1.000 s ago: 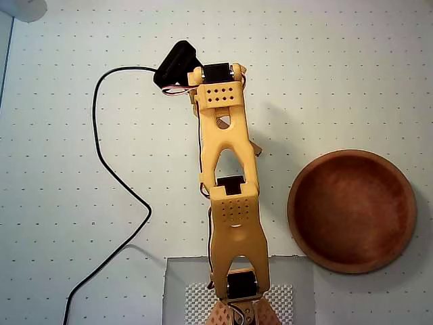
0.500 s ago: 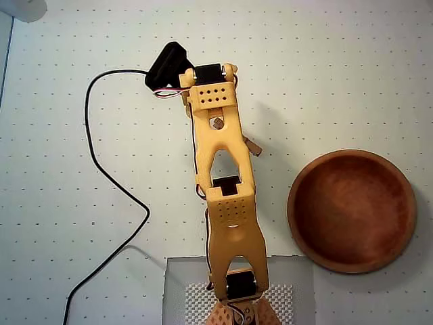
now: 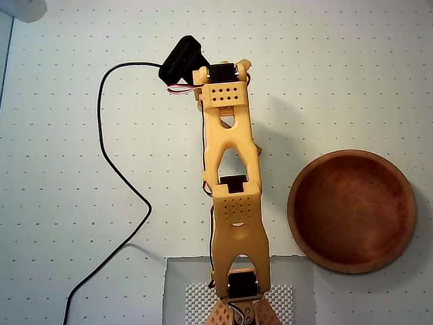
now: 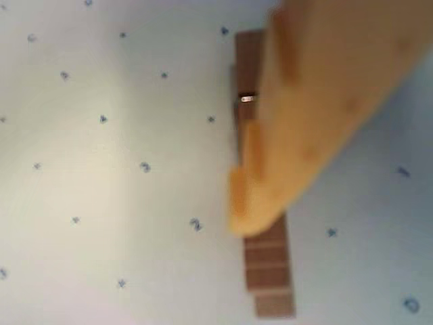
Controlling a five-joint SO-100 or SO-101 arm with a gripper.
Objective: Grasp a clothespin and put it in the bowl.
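Arm [image 3: 230, 176] extends from its base at the bottom edge of the overhead view up the middle of the worktop [image 3: 352, 74], a pale sheet printed with a grid of small dots. Black camera housing [image 3: 180, 59] sits at the arm's far end, upper left of the wrist, with a black cable [image 3: 108, 162] looping from it down the left side to the bottom edge. Bowl [image 3: 352, 211] stands to the right of the arm, near its lower section and apart from it; nothing is visible inside. Fingers are hidden beneath the arm in the overhead view. Clothespin [image 4: 267, 267] shows partly from under the arm in the overhead view, and in the wrist view it is lying flat on the worktop and running roughly top to bottom in frame, its metal coil [image 4: 247, 99] catching light near the upper end. One orange finger [image 4: 311, 108], blurred and very close to the lens, reaches in from the upper right and overlaps the clothespin's middle and right side, its tip low over it. The second finger is not seen, so I cannot tell whether the fingers are apart or closed, nor whether they touch the clothespin. Clothespin is on the worktop, not in the bowl.
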